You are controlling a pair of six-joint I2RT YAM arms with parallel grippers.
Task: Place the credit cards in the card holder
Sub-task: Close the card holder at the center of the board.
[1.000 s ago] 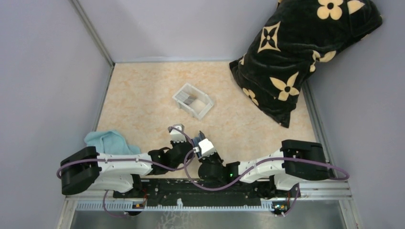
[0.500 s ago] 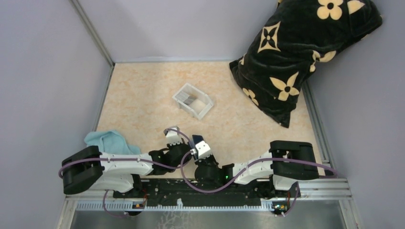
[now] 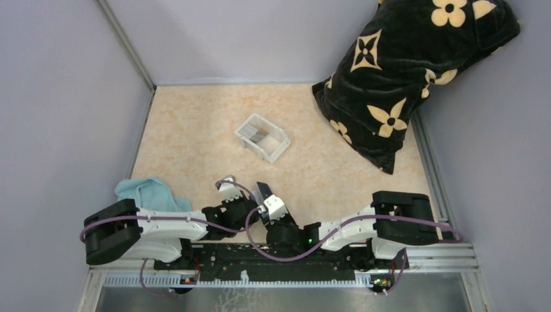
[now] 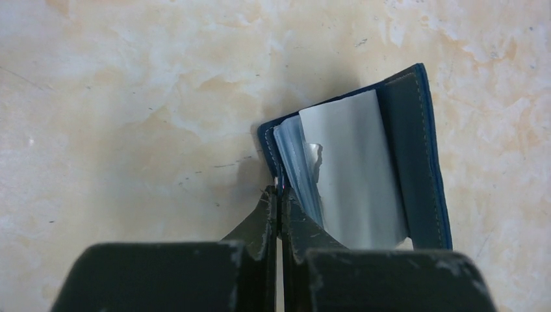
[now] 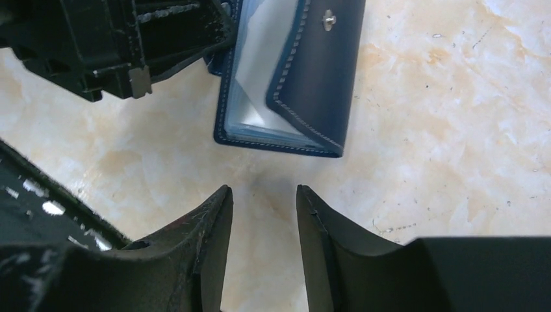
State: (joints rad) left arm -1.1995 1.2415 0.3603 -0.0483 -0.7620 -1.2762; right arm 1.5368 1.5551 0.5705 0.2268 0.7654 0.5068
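Note:
The navy card holder (image 4: 416,149) lies partly open on the table, with clear sleeves and a pale grey sheet (image 4: 354,175) showing inside. My left gripper (image 4: 279,193) is shut on the edge of its left cover. In the right wrist view the holder (image 5: 315,78) shows its snap stud (image 5: 329,20). My right gripper (image 5: 261,192) is open and empty just short of the holder's near edge. In the top view the holder (image 3: 263,190) sits between the left gripper (image 3: 250,198) and the right gripper (image 3: 269,203). Grey credit cards (image 3: 258,136) lie in the white tray (image 3: 276,148).
A teal cloth (image 3: 146,193) lies at the near left beside the left arm. A black pillow with tan flowers (image 3: 403,78) leans in the far right corner. Grey walls close in the table on the left, back and right.
Both grippers have shifted left and toward the near edge, and the card holder has come along in the left gripper. The tray has not moved.

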